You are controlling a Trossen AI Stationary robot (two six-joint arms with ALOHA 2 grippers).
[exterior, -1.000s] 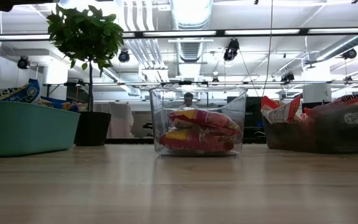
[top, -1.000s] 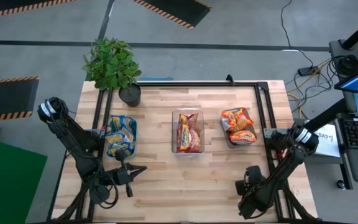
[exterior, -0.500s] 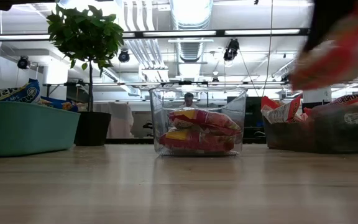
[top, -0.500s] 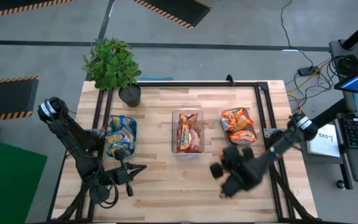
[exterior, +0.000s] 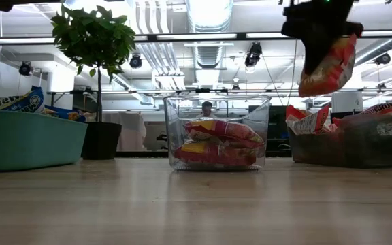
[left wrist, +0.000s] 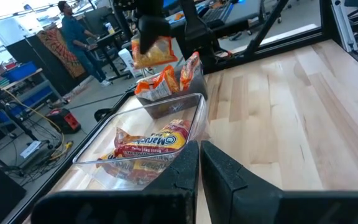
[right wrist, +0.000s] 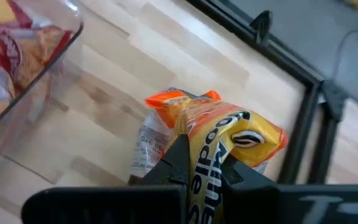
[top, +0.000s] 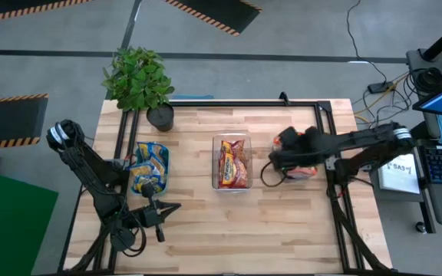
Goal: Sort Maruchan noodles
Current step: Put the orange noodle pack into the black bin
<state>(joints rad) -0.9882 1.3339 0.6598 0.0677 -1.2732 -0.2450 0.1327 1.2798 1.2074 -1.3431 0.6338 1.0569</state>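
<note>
My right gripper (top: pixel 277 162) hangs over the far left part of the grey bin (top: pixel 313 173), shut on a yellow packet with orange-red edges (exterior: pixel 329 64). More orange-edged packets (left wrist: pixel 160 84) lie in that bin. The clear bin (top: pixel 231 139) at the table's middle holds maroon-edged packets (top: pixel 232 165), and the teal bin (top: pixel 165 157) on the left holds blue-edged ones (top: pixel 148 165). My left gripper (left wrist: pixel 199 163) waits shut, well above the near left part of the table. My right gripper pinches the orange-edged packet between its two fingers (right wrist: pixel 180 158), which lie on the packet's two flat faces at its upper end (right wrist: pixel 209 152). The fingers come from above, pointing down. The packet is lifted clear and hangs tilted below them (exterior: pixel 327 71), above the grey bin.
A potted plant (top: pixel 138 80) stands at the far left corner. A black frame rail (top: pixel 244 103) runs along the far edge and down the table's right side (top: pixel 330 146). Bare wood (top: pixel 236 222) spans the near half of the table. A person (left wrist: pixel 73 31) stands in the room beyond.
My right arm has swung from the table's near right corner up and toward the far edge, ending over the grey bin. The orange-edged packet came with it, lifted clear, and now hangs high in the low view.
</note>
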